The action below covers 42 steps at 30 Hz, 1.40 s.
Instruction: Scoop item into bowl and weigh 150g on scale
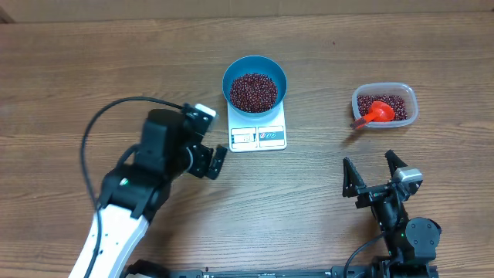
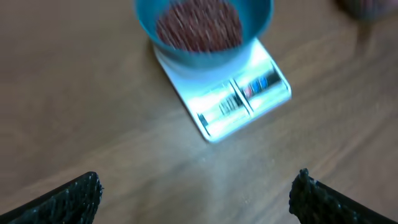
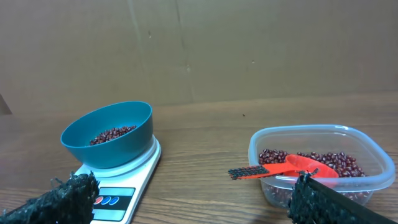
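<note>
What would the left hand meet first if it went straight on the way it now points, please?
Probably the scale, at its display end; it lies nearly centred ahead of the open left hand. Depth is unclear, so the hand might touch the table first.

Left gripper (image 1: 211, 139) sits just left of the scale (image 1: 258, 137), jaws wide (empty); right gripper (image 1: 369, 161), likewise spread, well to its right.

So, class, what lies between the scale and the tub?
Bare table between scale and tub, save the scoop handle poking from the tub; overhead view shows it.
</note>
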Each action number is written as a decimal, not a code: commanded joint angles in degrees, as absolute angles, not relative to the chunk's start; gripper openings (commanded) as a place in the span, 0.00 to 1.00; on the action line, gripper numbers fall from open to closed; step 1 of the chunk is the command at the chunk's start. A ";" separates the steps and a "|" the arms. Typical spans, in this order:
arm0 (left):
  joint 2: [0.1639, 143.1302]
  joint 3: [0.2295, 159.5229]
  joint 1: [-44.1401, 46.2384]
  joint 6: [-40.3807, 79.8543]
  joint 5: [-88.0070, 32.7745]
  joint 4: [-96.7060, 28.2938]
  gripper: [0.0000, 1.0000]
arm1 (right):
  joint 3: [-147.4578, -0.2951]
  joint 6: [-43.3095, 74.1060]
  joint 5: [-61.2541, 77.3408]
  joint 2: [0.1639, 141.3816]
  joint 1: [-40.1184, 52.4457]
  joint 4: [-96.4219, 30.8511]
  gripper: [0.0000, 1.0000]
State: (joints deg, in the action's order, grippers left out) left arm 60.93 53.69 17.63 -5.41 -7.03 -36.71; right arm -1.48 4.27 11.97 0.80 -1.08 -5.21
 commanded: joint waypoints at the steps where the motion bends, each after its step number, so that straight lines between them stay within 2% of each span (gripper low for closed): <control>1: 56.45 52.77 14.74 -6.85 -6.33 -34.30 1.00 | -1.10 4.23 11.57 0.14 -0.69 -4.99 1.00; 12: 41.08 44.69 5.54 -7.75 -11.79 -21.21 0.99 | -1.10 4.23 11.57 0.14 -0.69 -4.99 1.00; 24: 19.77 20.43 4.84 -7.75 -11.90 -2.83 0.99 | -1.10 4.23 11.57 0.14 -0.69 -4.99 1.00; 42: 0.10 1.04 4.84 -9.45 -6.66 0.16 1.00 | -1.10 4.23 11.57 0.14 -0.69 -4.99 1.00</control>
